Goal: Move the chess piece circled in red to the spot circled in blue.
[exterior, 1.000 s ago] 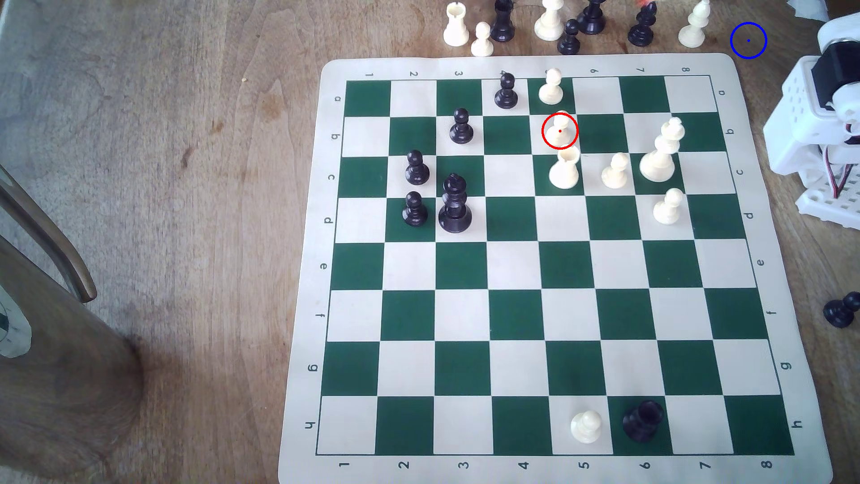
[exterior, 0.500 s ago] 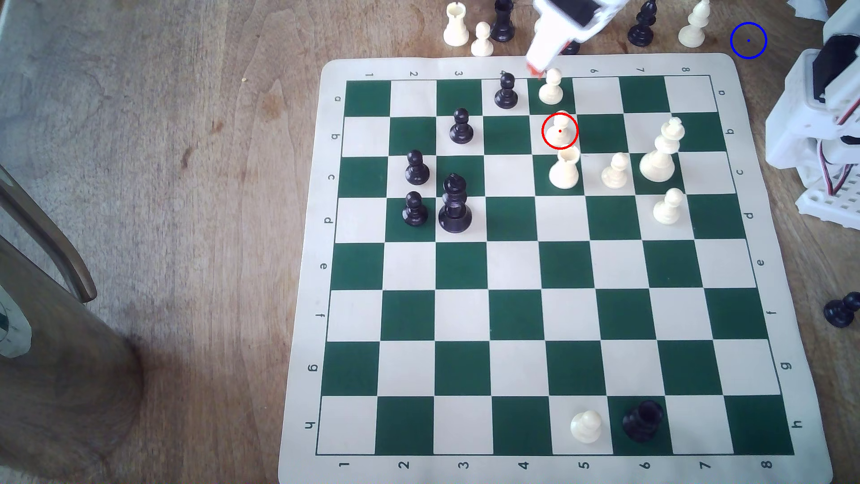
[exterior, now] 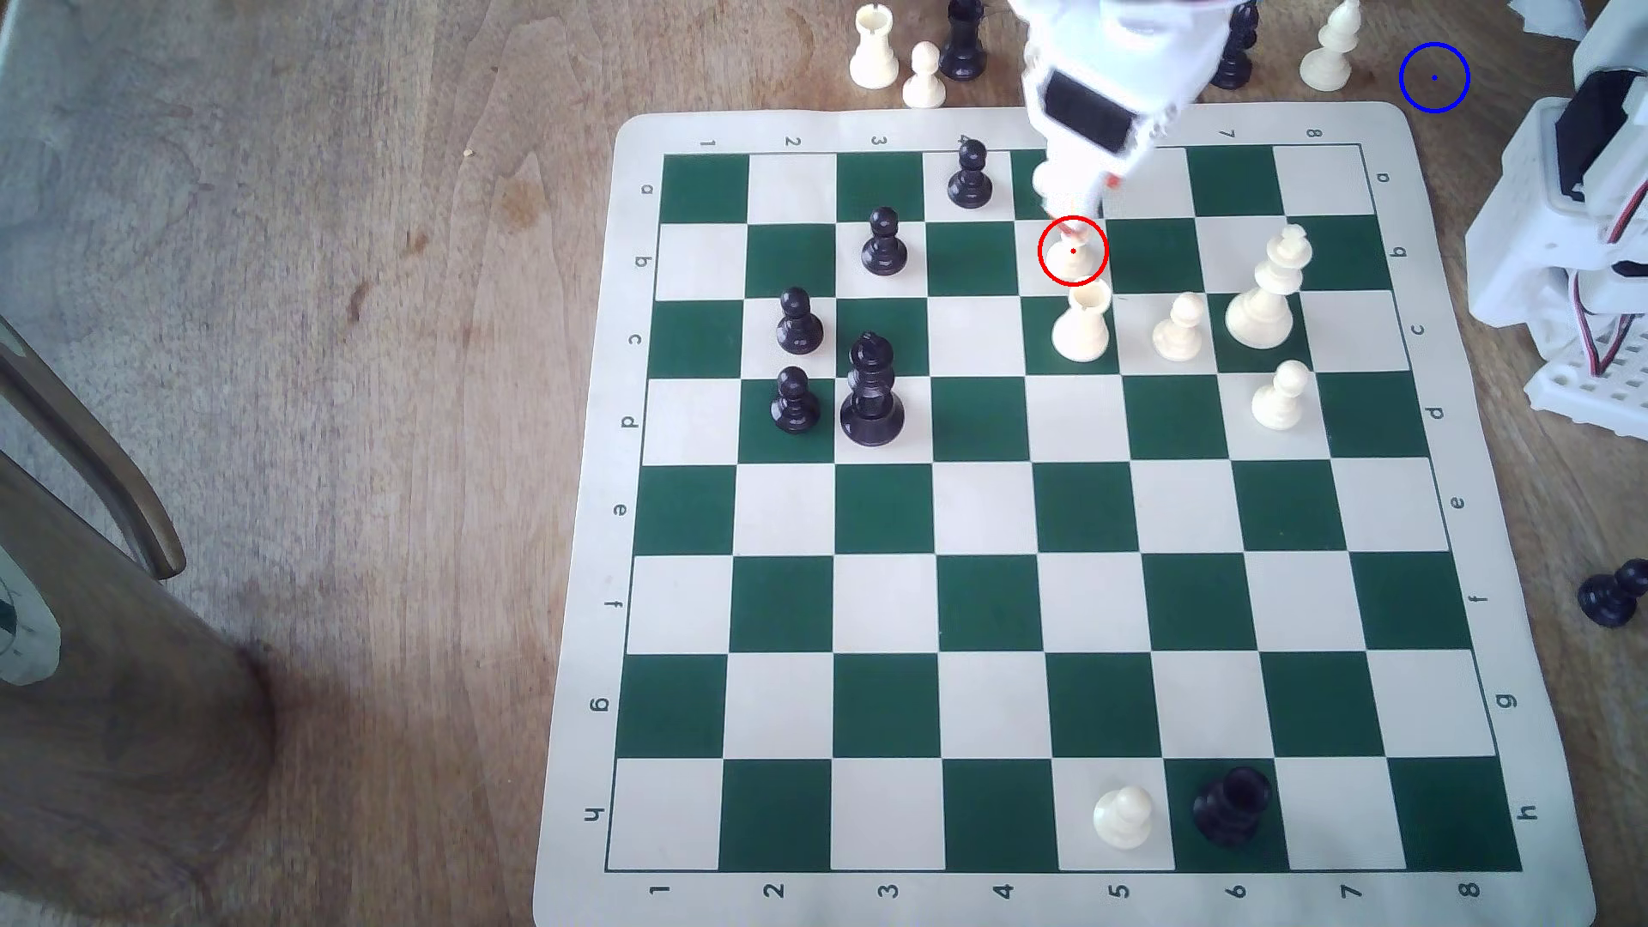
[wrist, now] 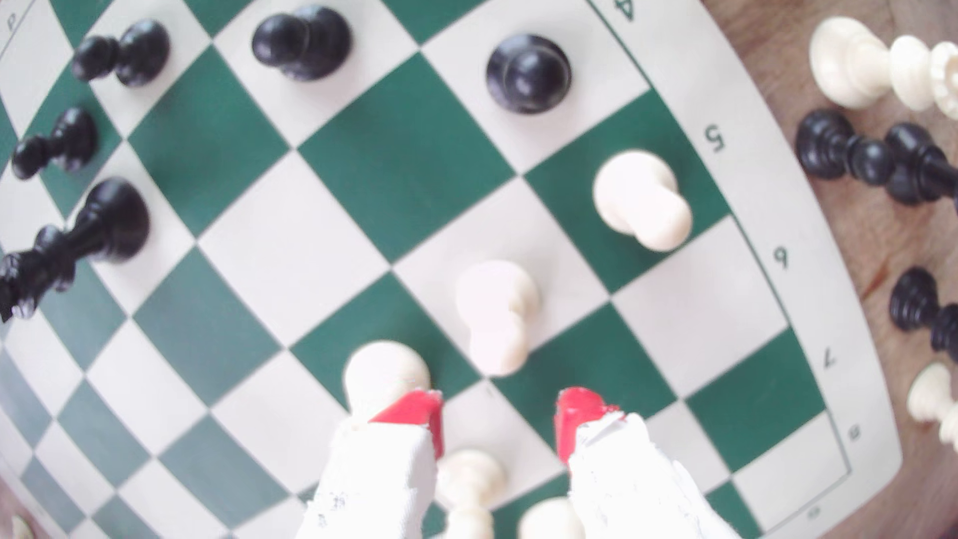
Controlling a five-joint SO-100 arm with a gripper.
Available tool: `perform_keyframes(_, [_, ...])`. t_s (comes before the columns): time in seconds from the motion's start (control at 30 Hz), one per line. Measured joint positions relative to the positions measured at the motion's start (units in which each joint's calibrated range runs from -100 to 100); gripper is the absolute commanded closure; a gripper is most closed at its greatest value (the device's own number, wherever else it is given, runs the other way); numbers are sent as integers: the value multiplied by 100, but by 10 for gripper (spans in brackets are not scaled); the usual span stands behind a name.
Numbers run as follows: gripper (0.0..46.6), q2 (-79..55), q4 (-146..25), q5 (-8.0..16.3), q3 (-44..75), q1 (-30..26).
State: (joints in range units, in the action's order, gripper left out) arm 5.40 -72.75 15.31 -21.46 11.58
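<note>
A: Cream plastic, that's our target: the chess piece [exterior: 1073, 254] inside the red ring, a short pawn with a flared round base. It stands on a light square in row b of the chess mat [exterior: 580, 624], second row in from the mat's far edge, column 5.

B: Agreed. From the wrist we get the ball head foreshortened over the base [wrist: 496, 316]. Pale on a pale square, so low contrast.

A: Gripper [wrist: 500, 414] next. We see the red-tipped jaws apart, nothing between them, a clear gap of board showing.

B: In the exterior view the gripper [exterior: 1083, 209] hangs above row a, tips just at the ring's far side. We judge it is open that wide to straddle the pawn's head on the way down.

A: Why the steep angle? Crowding, we think. Another cream pawn [wrist: 643, 199] sits one square nearer the far edge, and the taller cream piece with a cup-shaped top [exterior: 1081, 323] is right beside on the near side.

B: One red fingertip [wrist: 414, 412] overlaps that taller piece in the wrist view; we cannot tell if it touches.

A: The spot [exterior: 1434, 77], blue ring on bare wood, lies off the mat past its far corner at the exterior view's right. Well apart from the pawn.
</note>
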Motion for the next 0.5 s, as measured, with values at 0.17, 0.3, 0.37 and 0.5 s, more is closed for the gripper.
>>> perform_keyframes(0.17, [329,0,327,-5,-334,0])
perform_keyframes(0.3, [325,-8,582,-5,-389,0])
perform_keyframes(0.37, [330,-84,669,-5,-389,0])
perform_keyframes(0.5, [332,-184,701,-5,-389,0])
